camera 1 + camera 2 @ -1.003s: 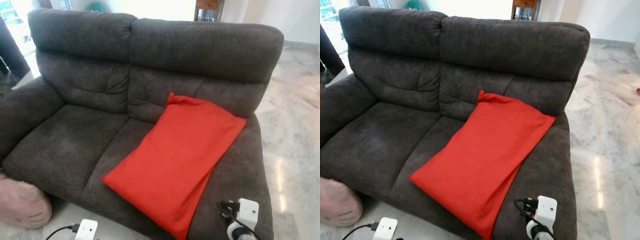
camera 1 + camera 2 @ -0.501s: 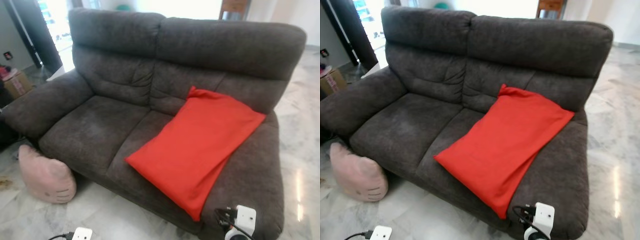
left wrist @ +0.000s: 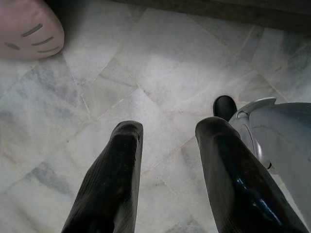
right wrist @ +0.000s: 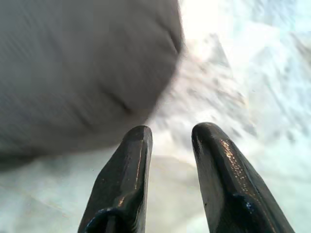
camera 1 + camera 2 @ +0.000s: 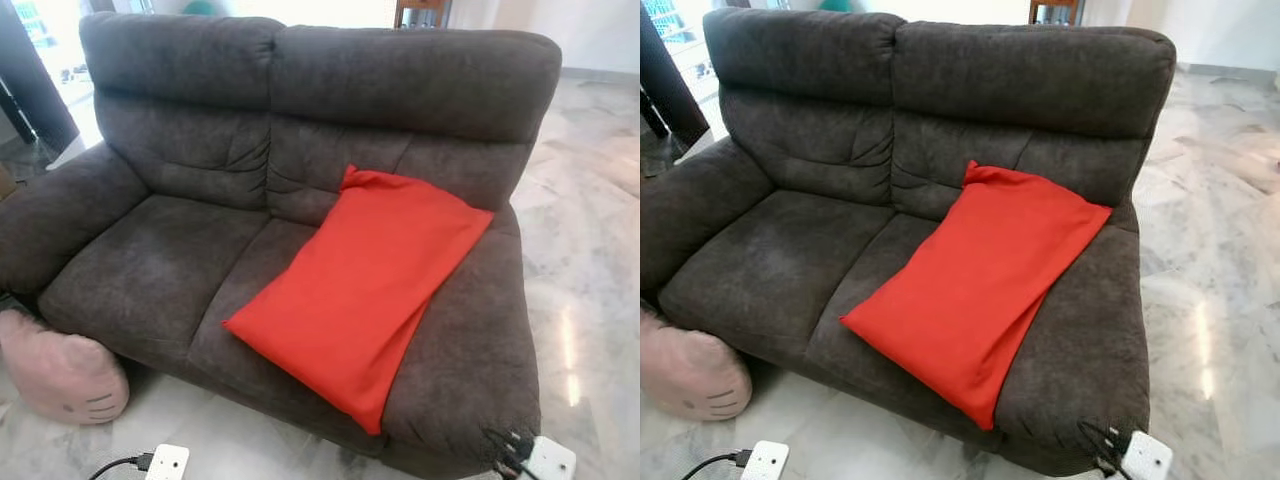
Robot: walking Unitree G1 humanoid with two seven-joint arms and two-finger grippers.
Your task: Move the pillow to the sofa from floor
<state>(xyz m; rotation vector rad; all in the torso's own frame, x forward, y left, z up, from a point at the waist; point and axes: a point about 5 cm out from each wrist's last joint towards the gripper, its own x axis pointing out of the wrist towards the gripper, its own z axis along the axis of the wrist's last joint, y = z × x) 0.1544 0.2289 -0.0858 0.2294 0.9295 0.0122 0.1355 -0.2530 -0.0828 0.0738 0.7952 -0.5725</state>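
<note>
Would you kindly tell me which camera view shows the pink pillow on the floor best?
The left eye view: the pink pillow shows nearly whole beside the sofa. The right eye view crops it at the frame edge, and the left wrist view catches one corner.

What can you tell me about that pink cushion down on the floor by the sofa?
The pink pillow is a soft, rounded plush cushion in pale pink, with short dark stitched lines like whiskers on its side. It lies on the pale marble floor at the foot of the dark grey sofa, below the sofa's armrest on the robot's left, close against the sofa front. Part of it runs past the picture edge. Nothing holds it; the left gripper hangs open above the floor nearby.
</note>
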